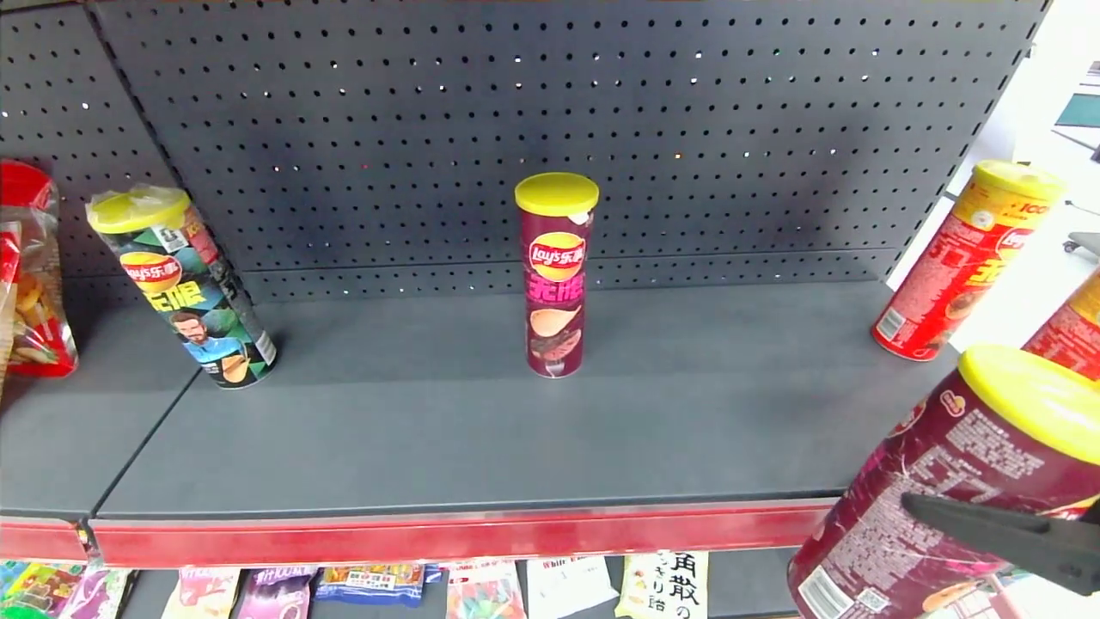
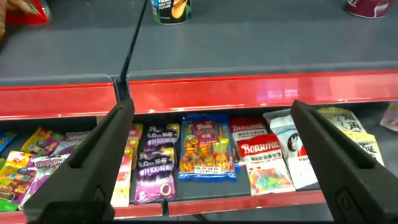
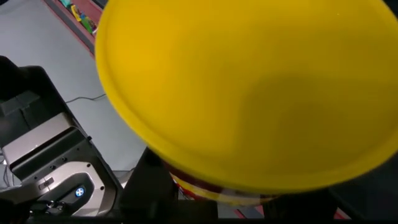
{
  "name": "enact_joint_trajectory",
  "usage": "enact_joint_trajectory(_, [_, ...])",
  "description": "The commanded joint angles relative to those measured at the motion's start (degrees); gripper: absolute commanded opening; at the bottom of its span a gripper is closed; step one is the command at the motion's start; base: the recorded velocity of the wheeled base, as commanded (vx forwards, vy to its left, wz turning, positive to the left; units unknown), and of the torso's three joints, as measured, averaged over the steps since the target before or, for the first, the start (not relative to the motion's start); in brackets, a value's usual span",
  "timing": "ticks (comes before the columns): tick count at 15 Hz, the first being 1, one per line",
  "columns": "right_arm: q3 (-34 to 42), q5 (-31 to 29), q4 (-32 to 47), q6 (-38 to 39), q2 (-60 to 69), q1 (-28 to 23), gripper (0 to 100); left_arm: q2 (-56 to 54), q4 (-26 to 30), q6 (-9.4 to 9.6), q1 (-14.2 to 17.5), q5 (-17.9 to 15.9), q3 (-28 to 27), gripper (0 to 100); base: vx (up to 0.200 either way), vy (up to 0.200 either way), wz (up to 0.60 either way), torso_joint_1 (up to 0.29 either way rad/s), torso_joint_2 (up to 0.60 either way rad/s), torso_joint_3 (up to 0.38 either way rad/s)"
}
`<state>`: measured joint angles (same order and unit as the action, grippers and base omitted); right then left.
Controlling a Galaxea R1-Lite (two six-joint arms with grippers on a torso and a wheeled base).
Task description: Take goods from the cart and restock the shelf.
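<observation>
My right gripper (image 1: 971,524) is shut on a maroon chip can with a yellow lid (image 1: 945,481), held tilted at the lower right, in front of the shelf's front edge. A black finger (image 1: 1005,526) crosses the can's side. In the right wrist view the can's yellow lid (image 3: 249,93) is seen close up from above. The grey shelf board (image 1: 430,430) carries an upright purple chip can (image 1: 555,275) at its middle. My left gripper (image 2: 211,155) is open and holds nothing; it faces the shelf's red front rail (image 2: 249,93).
A green-and-black chip can (image 1: 185,288) stands at the shelf's left, next to a red snack bag (image 1: 26,275). Two red chip cans (image 1: 962,258) stand at the right end. Candy bags (image 2: 205,149) fill the shelf below. A perforated back panel (image 1: 516,129) closes the rear.
</observation>
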<state>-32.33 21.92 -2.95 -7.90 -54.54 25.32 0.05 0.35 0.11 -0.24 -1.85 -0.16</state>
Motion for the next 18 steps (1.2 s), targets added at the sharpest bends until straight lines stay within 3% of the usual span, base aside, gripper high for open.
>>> enact_joint_trajectory(1, [0.34, 0.05, -0.04, -0.01, 0.05, -0.01, 0, -0.05, 0.0, -0.11, -0.02, 0.01, 0.07, 100, 0.0, 0.0, 0.0, 0.0, 0.0, 0.0])
enact_joint_trajectory(6, [0.51, 0.05, -0.04, -0.01, 1.02, -0.01, 0, 2.5, 0.0, 0.15, -0.46, 0.01, -0.02, 100, 0.0, 0.0, 0.0, 0.0, 0.0, 0.0])
enact_joint_trajectory(7, [1.22, 0.05, -0.04, -0.1, 1.28, -0.01, 0, 2.59, -0.09, 0.86, -0.72, -0.34, -0.02, 100, 0.0, 0.0, 0.0, 0.0, 0.0, 0.0])
enact_joint_trajectory(8, [1.57, -0.03, -0.04, -0.01, 1.98, -0.01, 0, 2.5, -0.09, 3.05, -0.72, -1.75, -0.02, 100, 0.0, 0.0, 0.0, 0.0, 0.0, 0.0])
enact_joint_trajectory(9, [1.66, -0.03, -0.04, 0.08, 2.6, -0.1, 0, 4.08, -0.27, 3.58, -0.81, -5.35, -4.32, 100, 0.0, 0.0, 0.0, 0.0, 0.0, 0.0])
enact_joint_trajectory(11, [0.69, -0.03, -0.04, 0.25, 2.86, -0.1, 0, 25.79, -1.14, 1.12, -0.9, -8.34, -26.03, 100, 0.0, 0.0, 0.0, 0.0, 0.0, 0.0])
enact_joint_trajectory(12, [0.16, -0.03, -0.04, 0.25, 2.6, -0.01, 0, 33.09, -1.76, 0.86, -2.04, -10.19, -33.42, 100, 0.0, 0.0, 0.0, 0.0, 0.0, 0.0])
enact_joint_trajectory(13, [-0.54, 0.05, -0.04, 0.25, 2.07, -0.01, 0, 43.37, -2.29, 3.93, -4.06, -13.88, -40.1, 100, 0.0, 0.0, 0.0, 0.0, 0.0, 0.0])
enact_joint_trajectory(14, [-0.98, 0.05, 0.05, 0.25, 2.07, -0.01, 0, 48.03, -2.55, 6.75, -5.12, -15.73, -43.17, 100, 0.0, 0.0, 0.0, 0.0, 0.0, 0.0])
enact_joint_trajectory(15, [-1.6, 0.05, 0.05, 0.25, 2.16, -0.01, 0, 57.26, -2.73, 9.38, -6.79, -20.38, -48.53, 100, 0.0, 0.0, 0.0, 0.0, 0.0, 0.0])
enact_joint_trajectory(16, [-1.6, 0.05, 0.05, 0.25, 2.16, -0.01, 0, 60.16, -2.9, 9.47, -7.93, -23.2, -49.59, 100, 0.0, 0.0, 0.0, 0.0, 0.0, 0.0])
enact_joint_trajectory(17, [-1.68, 0.05, 0.05, 0.25, 2.25, -0.01, 0, 65.52, -2.9, 9.56, -12.32, -29.26, -51.35, 100, 0.0, 0.0, 0.0, 0.0, 0.0, 0.0])
enact_joint_trajectory(18, [-2.12, 0.05, 0.05, 0.25, 2.25, -0.01, 0, 68.95, -2.81, 9.56, -14.43, -31.81, -52.58, 100, 0.0, 0.0, 0.0, 0.0, 0.0, 0.0])
